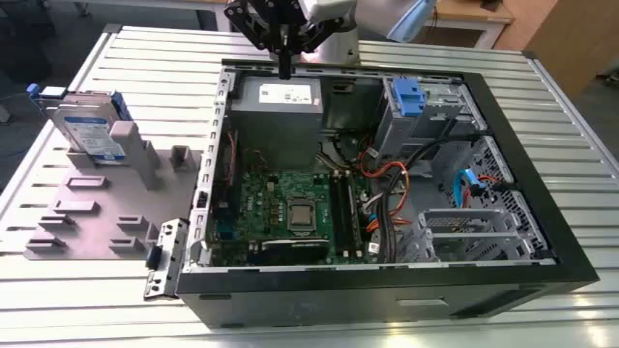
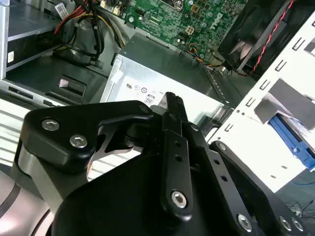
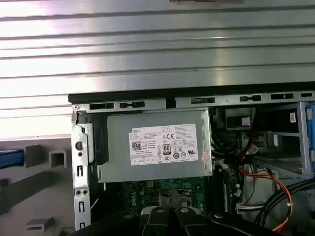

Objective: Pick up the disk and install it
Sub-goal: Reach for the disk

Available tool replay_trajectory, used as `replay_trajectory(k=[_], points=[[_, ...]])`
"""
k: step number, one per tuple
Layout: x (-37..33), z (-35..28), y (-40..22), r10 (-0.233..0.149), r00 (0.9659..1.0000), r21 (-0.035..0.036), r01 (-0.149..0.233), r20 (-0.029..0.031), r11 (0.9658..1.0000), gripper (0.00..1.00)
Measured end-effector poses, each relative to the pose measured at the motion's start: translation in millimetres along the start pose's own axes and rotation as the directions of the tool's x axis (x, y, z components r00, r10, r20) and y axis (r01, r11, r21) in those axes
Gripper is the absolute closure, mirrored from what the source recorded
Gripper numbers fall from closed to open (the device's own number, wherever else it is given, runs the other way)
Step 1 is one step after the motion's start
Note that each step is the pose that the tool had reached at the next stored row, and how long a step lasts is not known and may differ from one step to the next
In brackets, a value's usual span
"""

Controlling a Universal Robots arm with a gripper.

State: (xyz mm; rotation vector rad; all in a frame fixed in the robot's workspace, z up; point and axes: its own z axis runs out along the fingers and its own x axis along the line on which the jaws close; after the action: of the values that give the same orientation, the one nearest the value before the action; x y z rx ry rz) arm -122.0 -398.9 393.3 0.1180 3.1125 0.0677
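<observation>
1. The disk point(image 1: 89, 129) stands on edge in a slot of a grey fixture plate point(image 1: 97, 217), at the exterior view's left and outside the case point(image 1: 387, 290).
2. It is a flat silver-grey slab with a white-and-blue label on the face turned to the camera. Blue rails run along its edges and a blue tab sticks out at its upper corner.
3. Nothing touches the disk, and the gripper is well apart from it.
4. The plate lies on the slatted metal table point(image 1: 145, 58), just beside the open case.
5. The gripper point(image 1: 285, 71) hangs from the arm at the far rim of the case and points straight down.
6. Its tip is over the grey power supply point(image 1: 280, 98), near the white sticker. The second wrist view shows the tip point(image 2: 172, 101) above that same box point(image 2: 162, 73).
7. The two fingers are pressed together into one black point, with nothing between them.
8. Inside the case, the green motherboard point(image 1: 290, 210) lies below the power supply. A blue carrier point(image 1: 406, 98) sits in a bay toward the exterior view's right.
</observation>
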Motion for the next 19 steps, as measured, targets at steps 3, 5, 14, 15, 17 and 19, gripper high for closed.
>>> replay_trajectory(k=[3, 5, 14, 15, 17, 19], points=[[0.0, 0.0, 0.0, 0.000, 1.0000, 0.0000, 0.000, 0.0000, 1.0000, 0.89], [0.0, 0.0, 0.0, 0.000, 1.0000, 0.0000, 0.000, 0.0000, 1.0000, 0.89], [1.2, 0.0, -0.1, 0.000, 1.0000, 0.0000, 0.000, 0.0000, 1.0000, 0.89], [1.7, 0.0, -0.1, 0.000, 1.0000, -0.0001, 0.000, 0.0000, 1.0000, 0.89], [2.6, 0.0, -0.2, 0.000, 1.0000, 0.0000, 0.000, 0.0000, 1.0000, 0.89], [2.8, -0.1, -0.2, 0.000, 1.0000, 0.0000, 0.000, 0.0000, 1.0000, 0.89]])
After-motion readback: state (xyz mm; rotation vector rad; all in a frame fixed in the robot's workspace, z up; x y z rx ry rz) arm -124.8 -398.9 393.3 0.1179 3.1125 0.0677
